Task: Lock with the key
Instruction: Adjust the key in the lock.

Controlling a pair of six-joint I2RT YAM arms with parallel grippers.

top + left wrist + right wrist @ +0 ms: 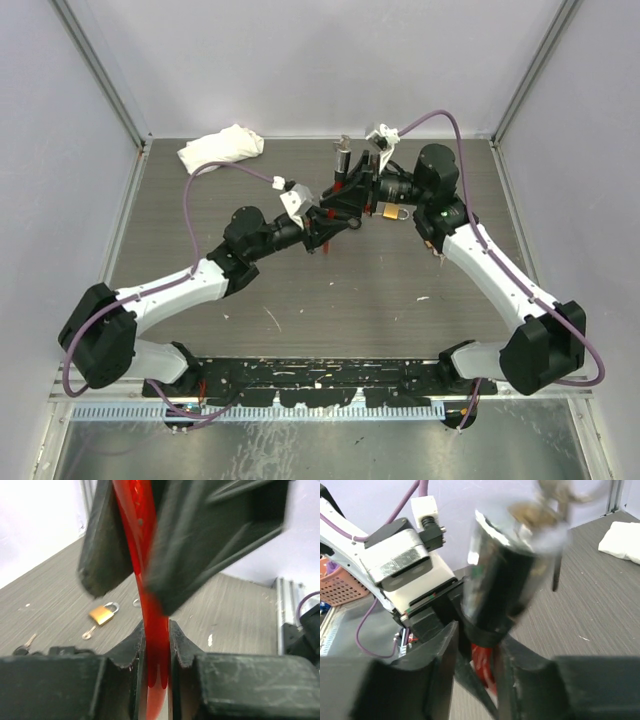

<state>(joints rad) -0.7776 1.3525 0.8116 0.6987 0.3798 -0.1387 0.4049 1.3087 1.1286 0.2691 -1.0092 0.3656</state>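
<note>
The lock (pixel 500 580), a black and silver cylinder with a red bar (pixel 156 650) running out of its lower end, is held up off the bench (pixel 330 300) between the two arms, above the middle of the far half. A bunch of keys (pixel 555 492) sits at the cylinder's top, too blurred to tell whether one is in the keyhole. The right gripper (pixel 477 637) reaches in from the right, its jaws about a third open and opening around the lower end of the cylinder, where the black collar meets the red. The left gripper (pixel 156 630) comes in from the left and slightly nearer, its jaws nearly shut and pressed against both sides of the red bar, which runs straight through the gap between them. In the top view the two grippers meet almost nose to nose under the upright cylinder. On the bench just right of them, near the right wrist, lies a small brass padlock (pixel 101 614) with a small key (pixel 89 634) beside it. A crumpled white cloth (pixel 222 147) lies well apart at the far left of the bench.
</note>
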